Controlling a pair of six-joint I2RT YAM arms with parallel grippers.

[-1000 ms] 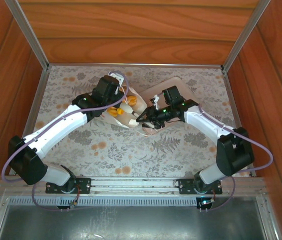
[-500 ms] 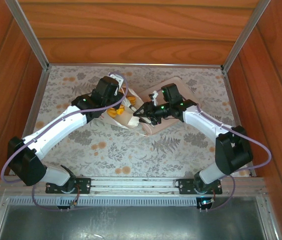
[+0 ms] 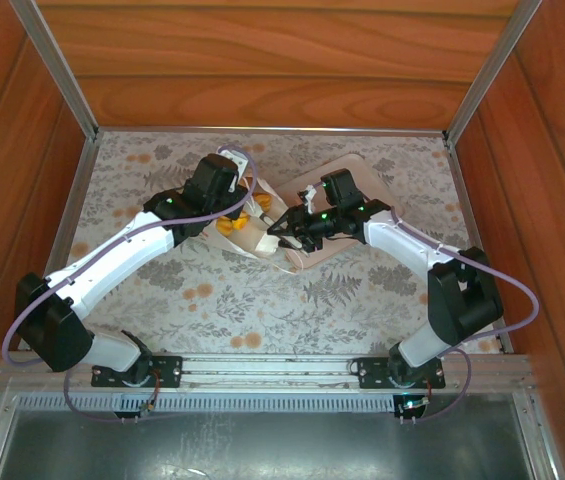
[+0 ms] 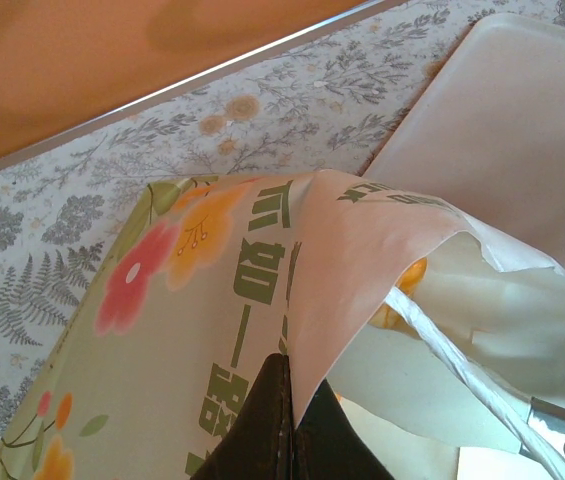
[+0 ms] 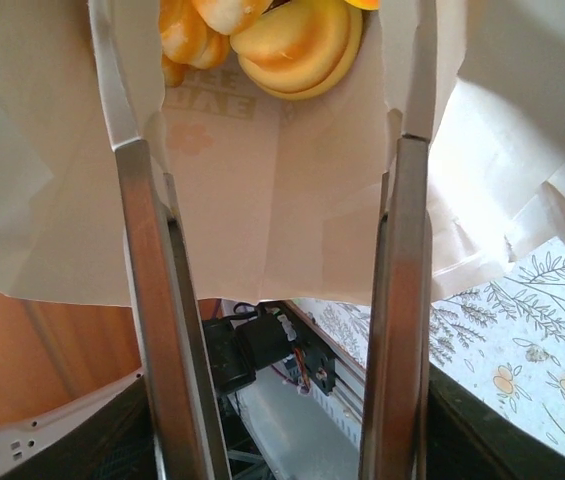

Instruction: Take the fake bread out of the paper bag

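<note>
The left gripper (image 4: 284,425) clamped the bag (image 4: 212,300) rim, while the open right gripper (image 5: 262,100), inside the bag, risked snagging paper instead of bread (image 5: 297,42).

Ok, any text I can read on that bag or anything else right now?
On the paper bag, left wrist view: large green characters, partly folded under, not legible to me.
Same paper bag, right wrist view, inside: faint show-through print, perhaps "EVE", rest hidden.
Nothing else readable.
</note>
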